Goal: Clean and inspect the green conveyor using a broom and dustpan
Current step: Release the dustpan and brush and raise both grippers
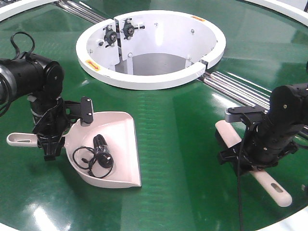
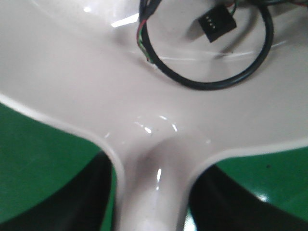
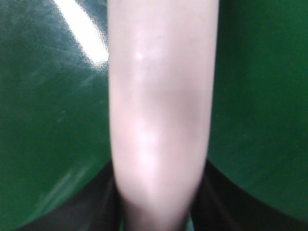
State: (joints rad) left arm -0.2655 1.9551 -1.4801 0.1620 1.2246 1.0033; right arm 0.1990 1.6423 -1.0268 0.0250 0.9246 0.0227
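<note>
The left fingers [image 2: 67,202] are clamped on the handle of the dustpan [image 1: 118,139]. The dustpan rests on the conveyor [image 1: 183,144] toward its near left edge, with a loose black cable [image 1: 98,155] inside. The right fingers [image 3: 226,207] grip the broom [image 1: 275,188] by the near right edge. Likely trouble: if the dustpan tilts toward its open lip, the cable slides back onto the belt. The broom's smooth handle may also twist in that narrow grip when pressed down.
</note>
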